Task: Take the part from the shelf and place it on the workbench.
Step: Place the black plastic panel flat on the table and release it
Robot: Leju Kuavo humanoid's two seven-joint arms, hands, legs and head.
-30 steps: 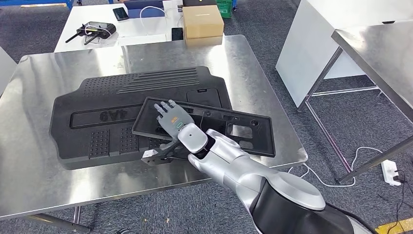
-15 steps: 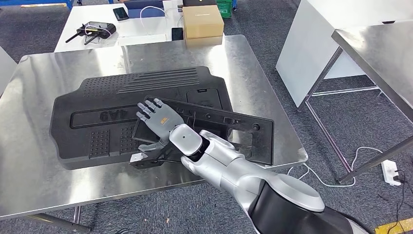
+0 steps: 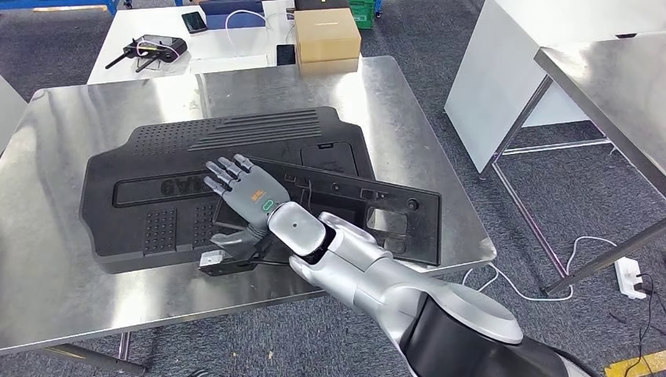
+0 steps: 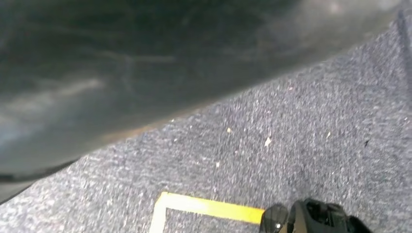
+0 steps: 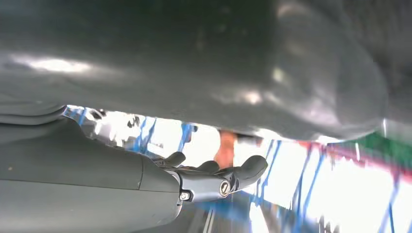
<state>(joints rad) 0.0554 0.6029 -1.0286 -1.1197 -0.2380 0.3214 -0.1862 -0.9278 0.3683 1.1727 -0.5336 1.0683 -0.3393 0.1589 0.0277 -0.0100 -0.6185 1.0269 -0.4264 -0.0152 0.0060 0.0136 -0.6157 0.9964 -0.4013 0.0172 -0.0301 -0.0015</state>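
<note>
Right robot hand (image 3: 250,198) is open over flat frame part (image 3: 369,212), lengthwise left-right.

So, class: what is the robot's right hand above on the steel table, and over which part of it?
The right hand is open over the black frame-shaped part at its left end, fingers spread.

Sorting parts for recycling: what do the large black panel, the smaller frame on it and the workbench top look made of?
Large black panel: apparently moulded plastic, matte, with ribs and dot grids. Smaller frame: likely the same matte black plastic, with moulded cutouts. Workbench top: looks like brushed stainless steel, given its streaky reflections.
</note>
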